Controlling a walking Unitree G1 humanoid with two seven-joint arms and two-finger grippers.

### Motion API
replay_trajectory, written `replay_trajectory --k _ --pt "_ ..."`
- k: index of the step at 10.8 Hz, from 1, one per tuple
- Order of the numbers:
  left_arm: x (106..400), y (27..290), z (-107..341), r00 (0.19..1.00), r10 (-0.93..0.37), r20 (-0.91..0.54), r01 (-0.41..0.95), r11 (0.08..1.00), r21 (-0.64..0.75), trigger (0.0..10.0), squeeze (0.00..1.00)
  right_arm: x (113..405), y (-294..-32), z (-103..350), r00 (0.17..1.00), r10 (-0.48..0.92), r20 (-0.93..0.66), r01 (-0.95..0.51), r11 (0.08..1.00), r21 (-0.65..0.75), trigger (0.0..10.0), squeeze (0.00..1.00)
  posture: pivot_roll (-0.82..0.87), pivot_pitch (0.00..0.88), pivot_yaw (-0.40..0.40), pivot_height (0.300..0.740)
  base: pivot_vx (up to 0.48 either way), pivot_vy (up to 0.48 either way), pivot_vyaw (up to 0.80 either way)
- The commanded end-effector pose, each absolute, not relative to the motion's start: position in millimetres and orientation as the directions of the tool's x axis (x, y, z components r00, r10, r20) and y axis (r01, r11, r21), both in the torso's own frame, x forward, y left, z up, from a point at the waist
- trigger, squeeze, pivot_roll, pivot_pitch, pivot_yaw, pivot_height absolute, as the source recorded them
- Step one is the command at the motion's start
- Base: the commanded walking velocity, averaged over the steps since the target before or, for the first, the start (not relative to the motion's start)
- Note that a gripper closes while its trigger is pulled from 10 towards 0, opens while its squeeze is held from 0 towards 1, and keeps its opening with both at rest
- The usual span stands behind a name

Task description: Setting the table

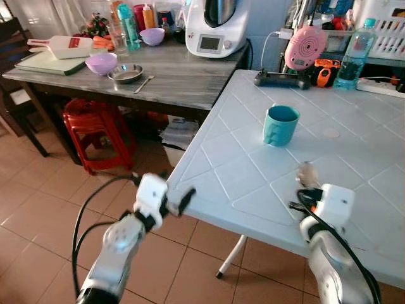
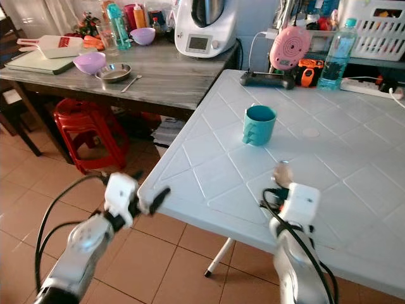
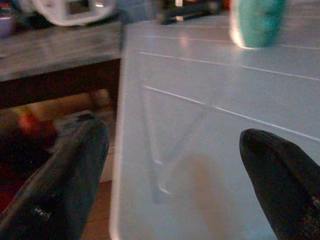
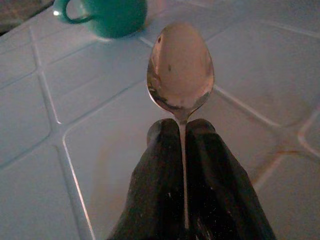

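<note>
A teal mug (image 1: pixel 281 125) stands upright on the pale blue plastic table (image 1: pixel 354 190). My right gripper (image 4: pixel 182 131) is shut on the handle of a metal spoon (image 4: pixel 181 70), whose bowl points toward the mug (image 4: pixel 112 16) and hovers just above the tabletop. In the eye views the spoon's bowl (image 1: pixel 308 174) sticks out ahead of the right wrist, nearer to me than the mug. My left gripper (image 1: pixel 188 196) is open at the table's near left edge, its fingers (image 3: pixel 60 180) spread wide with nothing between them.
A grey side table (image 1: pixel 177 76) at the back left carries purple bowls (image 1: pixel 101 63), a steel dish, a loose spoon (image 1: pixel 143 84), bottles and a white kitchen appliance (image 1: pixel 216 26). Red stools (image 1: pixel 95 126) stand under it. A water bottle (image 1: pixel 352 54) and pink gadget (image 1: pixel 305 46) line the far edge.
</note>
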State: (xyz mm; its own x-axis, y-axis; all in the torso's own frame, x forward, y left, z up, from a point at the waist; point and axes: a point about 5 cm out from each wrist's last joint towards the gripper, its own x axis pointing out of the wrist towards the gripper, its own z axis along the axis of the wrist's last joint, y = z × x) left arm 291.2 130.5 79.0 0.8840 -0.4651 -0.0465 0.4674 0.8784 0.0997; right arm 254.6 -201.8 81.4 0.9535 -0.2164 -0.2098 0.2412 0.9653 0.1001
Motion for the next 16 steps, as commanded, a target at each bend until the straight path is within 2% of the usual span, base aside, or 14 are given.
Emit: replay_trajectory --k 1,6,12,14,16 --pt "296.5 138.4 79.8 0.912 -0.409 -0.046 0.411 0.905 0.110 10.0 0.00 251.6 -201.9 81.5 0.955 -0.220 -0.198 0.240 0.967 0.084 10.0 0.00 0.03 0.000 0.092 0.740 0.000 0.000 -0.51" --pt "304.2 135.4 80.5 0.922 -0.385 -0.027 0.386 0.920 0.064 10.0 0.00 257.2 -196.2 90.4 0.971 -0.203 -0.126 0.218 0.968 0.126 10.0 0.00 0.03 0.000 0.102 0.740 0.000 0.048 -0.77" --pt "304.0 134.0 76.8 0.928 -0.372 -0.019 0.373 0.927 0.050 10.0 0.00 263.4 -190.4 95.6 0.983 -0.169 -0.077 0.177 0.978 0.107 10.0 0.00 0.04 0.000 0.083 0.740 0.000 0.315 0.00" --pt "304.4 134.1 76.3 0.931 -0.366 -0.016 0.366 0.929 0.048 10.0 0.00 261.0 -197.8 94.0 0.979 -0.189 -0.079 0.195 0.977 0.085 10.0 0.00 0.03 0.000 0.084 0.740 0.000 0.360 0.00" --pt "305.4 133.2 76.7 0.931 -0.366 -0.011 0.366 0.930 0.046 10.0 0.00 262.9 -195.7 95.1 0.979 -0.192 -0.072 0.198 0.976 0.087 10.0 0.00 0.03 0.000 0.086 0.740 0.000 0.358 -0.62"
